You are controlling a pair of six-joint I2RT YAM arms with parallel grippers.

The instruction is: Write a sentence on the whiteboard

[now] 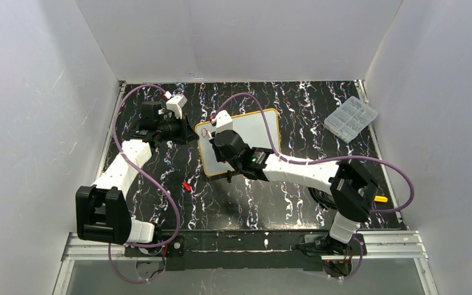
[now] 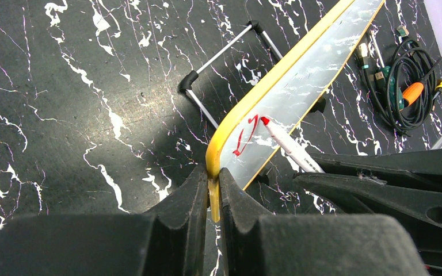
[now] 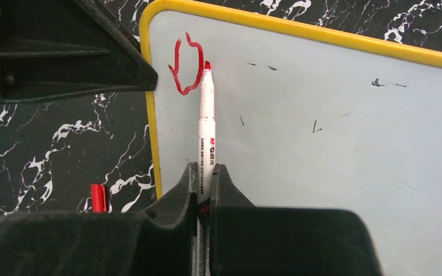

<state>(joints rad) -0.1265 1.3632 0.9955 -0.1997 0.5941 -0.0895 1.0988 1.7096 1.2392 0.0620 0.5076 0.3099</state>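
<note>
The whiteboard (image 1: 252, 132) with its yellow frame is held up over the black marbled table, and it also fills the right wrist view as a pale surface (image 3: 334, 149). My left gripper (image 2: 213, 198) is shut on the whiteboard's yellow frame (image 2: 224, 135) at its left corner. My right gripper (image 3: 206, 187) is shut on a white marker (image 3: 206, 123) with a red tip. The tip rests on the board beside a single red looped stroke (image 3: 185, 63) near the top left corner, the only part of the sentence that shows. The same stroke (image 2: 244, 138) and marker (image 2: 288, 146) show in the left wrist view.
A red marker cap (image 1: 186, 185) lies on the table left of the board's near corner, also seen beside my right gripper (image 3: 98, 197). A clear compartment box (image 1: 351, 118) sits at the back right. Coiled cables (image 2: 406, 80) lie at the front right. White walls enclose the table.
</note>
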